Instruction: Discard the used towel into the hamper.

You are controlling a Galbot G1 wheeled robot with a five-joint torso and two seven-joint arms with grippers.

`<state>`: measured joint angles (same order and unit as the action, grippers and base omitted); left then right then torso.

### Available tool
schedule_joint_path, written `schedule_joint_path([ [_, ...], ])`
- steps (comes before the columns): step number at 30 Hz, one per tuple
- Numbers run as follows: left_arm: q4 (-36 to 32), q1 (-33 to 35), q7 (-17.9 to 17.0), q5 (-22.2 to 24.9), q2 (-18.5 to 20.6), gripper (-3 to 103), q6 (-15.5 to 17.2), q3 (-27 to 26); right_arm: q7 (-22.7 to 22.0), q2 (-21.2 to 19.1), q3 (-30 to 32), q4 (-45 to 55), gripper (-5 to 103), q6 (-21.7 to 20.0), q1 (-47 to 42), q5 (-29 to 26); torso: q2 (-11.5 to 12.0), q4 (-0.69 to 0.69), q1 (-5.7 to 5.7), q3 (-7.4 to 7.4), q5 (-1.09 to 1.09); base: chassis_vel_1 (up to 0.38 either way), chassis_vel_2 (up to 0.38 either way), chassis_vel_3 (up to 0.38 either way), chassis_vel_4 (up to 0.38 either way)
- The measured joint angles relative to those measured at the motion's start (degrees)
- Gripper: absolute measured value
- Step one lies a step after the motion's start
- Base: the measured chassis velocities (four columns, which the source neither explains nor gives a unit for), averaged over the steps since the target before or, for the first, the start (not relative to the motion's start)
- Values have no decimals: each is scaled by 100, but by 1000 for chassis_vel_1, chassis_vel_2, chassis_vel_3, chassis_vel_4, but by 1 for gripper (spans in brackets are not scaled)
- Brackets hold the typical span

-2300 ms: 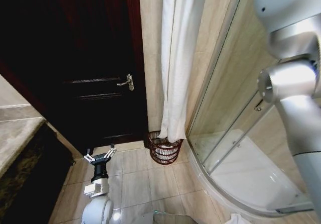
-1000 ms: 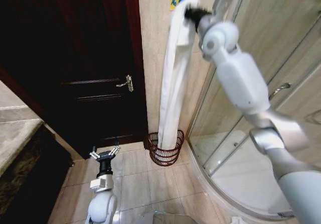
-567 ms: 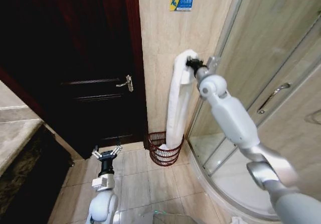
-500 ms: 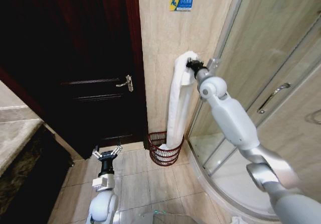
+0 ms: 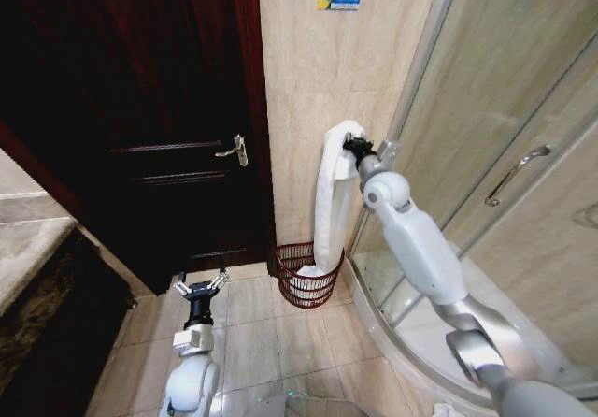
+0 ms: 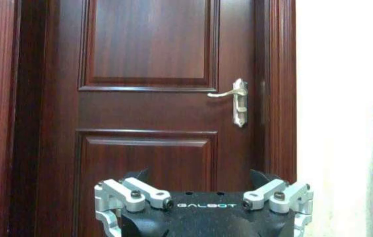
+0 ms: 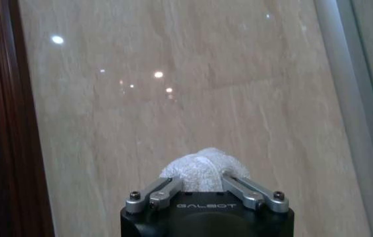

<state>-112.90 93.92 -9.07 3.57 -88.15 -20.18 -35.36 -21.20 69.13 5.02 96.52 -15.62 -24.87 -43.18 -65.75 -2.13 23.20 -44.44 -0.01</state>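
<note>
Low over the tiled floor, the left gripper hovers idle with its fingers spread wide and nothing between them, facing the dark wooden door, whose metal handle shows on its right side. Right of the door, the hamper stands on the floor at the foot of the beige tiled wall, in the corner between the door frame and the glass shower enclosure. The white towel hangs in a long fold straight down, its lower end resting inside the hamper. The right gripper is raised above the hamper, near the wall, its fingers pinched narrow on the towel's bunched upper end.
</note>
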Motion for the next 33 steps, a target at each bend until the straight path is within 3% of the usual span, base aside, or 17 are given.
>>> schedule_joint_path([
  [33, 245, -11, 148, 48, -26, 100, -219, -46, 492, 358, 66, -112, 7, 310, -496, 398, 990, 0, -446, 542, 1, 0, 0, 0, 0],
])
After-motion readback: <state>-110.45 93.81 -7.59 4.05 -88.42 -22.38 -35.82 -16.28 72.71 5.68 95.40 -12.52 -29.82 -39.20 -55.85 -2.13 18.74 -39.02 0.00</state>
